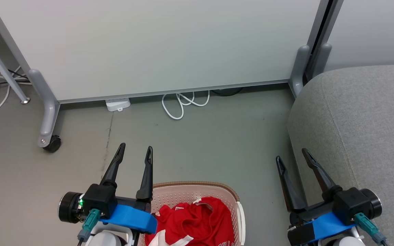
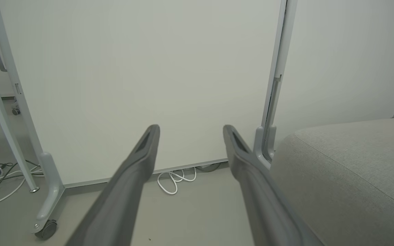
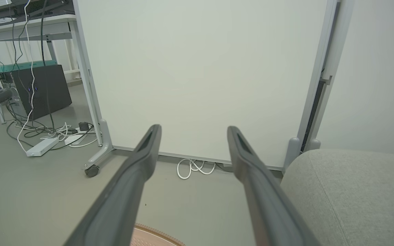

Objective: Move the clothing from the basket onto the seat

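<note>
Jaws wide apart, seat (image 3: pixel 354 194) nearby

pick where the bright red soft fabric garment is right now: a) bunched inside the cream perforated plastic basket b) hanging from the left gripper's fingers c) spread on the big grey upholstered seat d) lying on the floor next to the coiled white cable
a: the bright red soft fabric garment lies bunched inside the cream perforated plastic basket, and the left gripper and right gripper both stand open, holding nothing.

This is an office or lab. White partition panels (image 1: pixel 156 48) stand on castors (image 1: pixel 52 143). A computer tower (image 3: pixel 41 90) sits among floor cables (image 3: pixel 51 130) and a power strip (image 3: pixel 42 147).
</note>
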You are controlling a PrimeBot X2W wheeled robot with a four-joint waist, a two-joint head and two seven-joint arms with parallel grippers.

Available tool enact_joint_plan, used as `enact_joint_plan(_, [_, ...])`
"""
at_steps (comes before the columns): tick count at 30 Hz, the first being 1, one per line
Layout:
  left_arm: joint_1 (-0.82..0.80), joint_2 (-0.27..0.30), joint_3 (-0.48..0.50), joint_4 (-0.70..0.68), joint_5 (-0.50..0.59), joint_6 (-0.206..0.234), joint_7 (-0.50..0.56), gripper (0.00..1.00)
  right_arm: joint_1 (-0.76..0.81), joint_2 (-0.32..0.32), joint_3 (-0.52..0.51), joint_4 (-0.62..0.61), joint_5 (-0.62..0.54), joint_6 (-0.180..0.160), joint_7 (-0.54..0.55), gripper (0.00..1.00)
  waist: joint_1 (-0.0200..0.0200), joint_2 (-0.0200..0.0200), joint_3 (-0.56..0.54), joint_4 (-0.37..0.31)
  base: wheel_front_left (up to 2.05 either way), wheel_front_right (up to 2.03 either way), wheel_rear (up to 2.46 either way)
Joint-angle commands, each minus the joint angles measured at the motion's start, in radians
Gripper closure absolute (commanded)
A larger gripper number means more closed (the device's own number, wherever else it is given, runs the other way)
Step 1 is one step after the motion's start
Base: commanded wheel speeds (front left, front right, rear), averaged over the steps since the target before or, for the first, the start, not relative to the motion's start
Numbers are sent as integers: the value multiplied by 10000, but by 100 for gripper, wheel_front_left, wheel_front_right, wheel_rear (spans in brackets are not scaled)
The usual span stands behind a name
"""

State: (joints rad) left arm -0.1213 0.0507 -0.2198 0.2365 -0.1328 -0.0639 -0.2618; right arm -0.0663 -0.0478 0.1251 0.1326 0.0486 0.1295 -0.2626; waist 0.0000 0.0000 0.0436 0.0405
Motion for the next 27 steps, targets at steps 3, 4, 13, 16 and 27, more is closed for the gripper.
enact_joint_plan(3, [-221, -4, -2, 117, -61, -111, -49, 0, -177, -45, -46, -48, 87, 22, -35, 0, 0, 0, 123, -67, 0, 0, 0])
enact_joint_plan(4, [-279, -4, -18, 199, -49, -166, -49, 0, -201, -45, -72, -65, 86, 22, -35, 0, 0, 0, 171, -86, 0, 0, 0])
enact_joint_plan(13, [-1357, 187, -441, 1560, 404, -595, -41, 0, -677, -41, -297, -221, 29, 20, -35, 0, 0, 0, 1006, -453, 0, 0, 0])
enact_joint_plan(16, [-1989, 375, -804, 2145, 470, -650, -41, 0, -945, -40, -310, -324, 8, 22, -35, 0, 0, 0, 1535, -634, 0, 0, 0])
enact_joint_plan(27, [-4369, 1406, -3488, 4031, -102, -659, -39, 0, -2398, -37, -234, -879, -108, 20, -33, 0, 0, 0, 4146, -1441, 0, 0, 0])
